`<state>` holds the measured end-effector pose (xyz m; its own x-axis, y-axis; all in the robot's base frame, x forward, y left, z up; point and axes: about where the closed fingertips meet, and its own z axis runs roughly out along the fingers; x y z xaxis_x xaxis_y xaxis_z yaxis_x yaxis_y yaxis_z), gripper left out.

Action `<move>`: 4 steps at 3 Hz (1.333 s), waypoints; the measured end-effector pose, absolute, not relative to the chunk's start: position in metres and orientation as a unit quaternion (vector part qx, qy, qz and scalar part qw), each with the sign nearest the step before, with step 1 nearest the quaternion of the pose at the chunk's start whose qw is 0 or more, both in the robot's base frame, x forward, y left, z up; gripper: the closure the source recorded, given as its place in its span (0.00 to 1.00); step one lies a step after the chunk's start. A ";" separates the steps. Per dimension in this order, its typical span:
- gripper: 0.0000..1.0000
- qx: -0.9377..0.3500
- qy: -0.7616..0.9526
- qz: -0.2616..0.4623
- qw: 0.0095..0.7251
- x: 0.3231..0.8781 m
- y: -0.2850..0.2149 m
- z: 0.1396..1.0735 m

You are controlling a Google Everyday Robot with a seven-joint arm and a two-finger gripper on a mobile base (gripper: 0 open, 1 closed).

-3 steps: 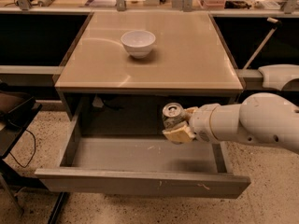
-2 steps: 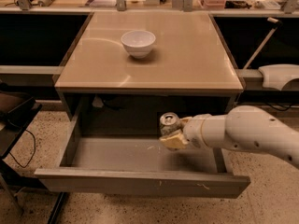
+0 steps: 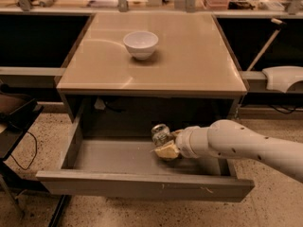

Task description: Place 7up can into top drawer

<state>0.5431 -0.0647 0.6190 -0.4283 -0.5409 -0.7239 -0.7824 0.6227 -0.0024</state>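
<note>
The top drawer point(image 3: 104, 157) is pulled open below the tan tabletop, its flat grey bottom showing. The 7up can point(image 3: 160, 134) is held tilted, its top leaning left, inside the drawer, at its middle right, low over the drawer bottom. My gripper point(image 3: 165, 146) reaches in from the right on the white arm and is shut on the can, with tan fingers point(image 3: 167, 151) around its lower part. I cannot tell whether the can touches the drawer bottom.
A white bowl point(image 3: 140, 44) stands on the tan tabletop point(image 3: 189, 56). The drawer's front panel point(image 3: 142, 188) with white scuffs faces me. A dark stand point(image 3: 14, 122) is at the left, a white device point(image 3: 284, 77) on a rail at the right.
My gripper has moved the can down and to the left, deeper into the open drawer. The bowl and drawer have not moved.
</note>
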 end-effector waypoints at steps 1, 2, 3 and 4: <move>0.81 -0.400 0.828 0.170 0.355 0.543 -0.065 0.621; 0.58 -0.400 0.828 0.170 0.355 0.543 -0.065 0.621; 0.35 -0.400 0.828 0.170 0.355 0.543 -0.065 0.621; 0.11 -0.400 0.828 0.170 0.355 0.543 -0.065 0.621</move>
<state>0.5431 -0.0646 0.6209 -0.4282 -0.5410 -0.7239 -0.7825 0.6226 -0.0024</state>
